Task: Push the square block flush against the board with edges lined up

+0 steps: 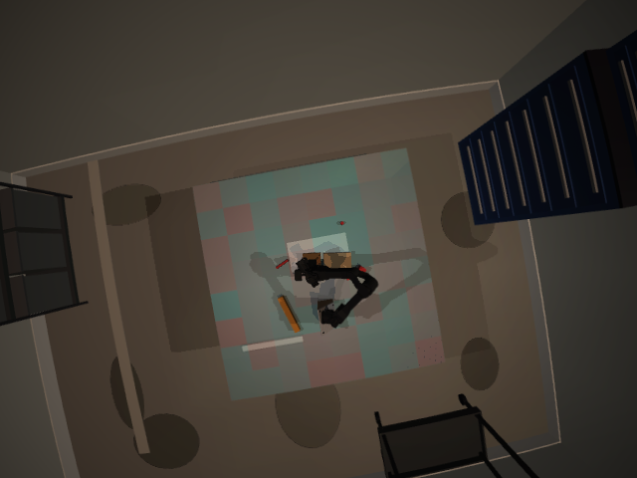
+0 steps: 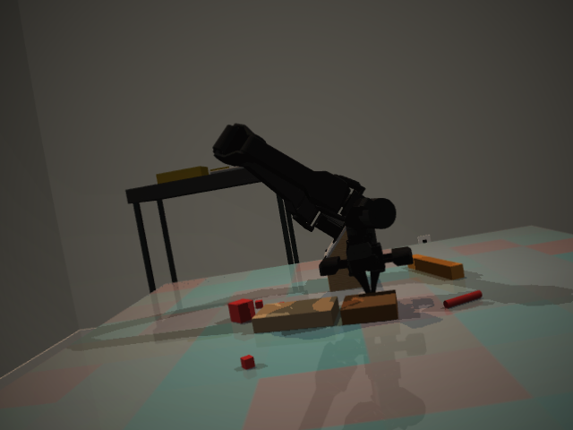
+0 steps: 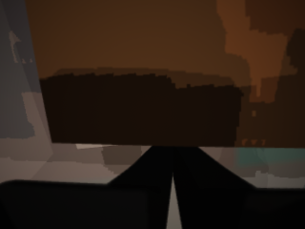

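Board: the tan board (image 1: 339, 258) (image 2: 295, 315), the largest piece in this job, lies flat, its long axis running roughly 9 to 3 o'clock in the top view; from the claw it sits toward 2 o'clock.
Square block: the dark brown block (image 1: 312, 256) (image 2: 369, 309) (image 3: 133, 38) lies flat off the board's 9 o'clock end, one side facing that end across a narrow gap. It is toward 12 o'clock from the claw, just beyond the fingers.
Arm: the only arm (image 1: 366, 284) (image 2: 301, 184) reaches in from the 5 o'clock side, so it serves both pieces.
Claw: the gripper (image 1: 307, 271) (image 2: 372, 291) (image 3: 172, 141) points down with its fingers together and nothing between them. The tips are at the block's 6 o'clock side; they seem very near it or against it, though contact is hard to tell in this dim view.
Coming move: likely a low push toward 12 o'clock to even the edges. The gap would still need a push toward 3 o'clock; an off-centre shove could twist the block.
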Controlling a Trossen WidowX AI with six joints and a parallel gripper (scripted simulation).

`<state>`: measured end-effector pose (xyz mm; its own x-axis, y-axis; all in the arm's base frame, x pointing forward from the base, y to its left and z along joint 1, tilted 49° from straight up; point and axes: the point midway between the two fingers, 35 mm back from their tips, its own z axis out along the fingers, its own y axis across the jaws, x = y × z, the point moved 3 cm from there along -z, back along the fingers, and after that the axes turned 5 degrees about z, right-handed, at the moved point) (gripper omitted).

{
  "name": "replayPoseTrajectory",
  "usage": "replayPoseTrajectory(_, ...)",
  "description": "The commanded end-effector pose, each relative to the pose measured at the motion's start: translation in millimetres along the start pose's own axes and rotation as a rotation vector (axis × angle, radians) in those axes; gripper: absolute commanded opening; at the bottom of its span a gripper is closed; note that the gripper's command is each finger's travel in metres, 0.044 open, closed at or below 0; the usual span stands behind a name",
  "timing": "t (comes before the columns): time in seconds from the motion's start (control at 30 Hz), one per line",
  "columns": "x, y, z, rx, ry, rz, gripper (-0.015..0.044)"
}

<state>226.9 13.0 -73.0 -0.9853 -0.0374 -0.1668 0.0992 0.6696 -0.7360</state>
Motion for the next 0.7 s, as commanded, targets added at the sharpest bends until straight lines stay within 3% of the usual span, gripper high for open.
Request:
replayPoseTrajectory(0.0,6,0,0,0.002,0.0,0.0,0.0)
replayPoseTrajectory(0.67,39,-3,0,0.002,0.001,-0.001,0.0)
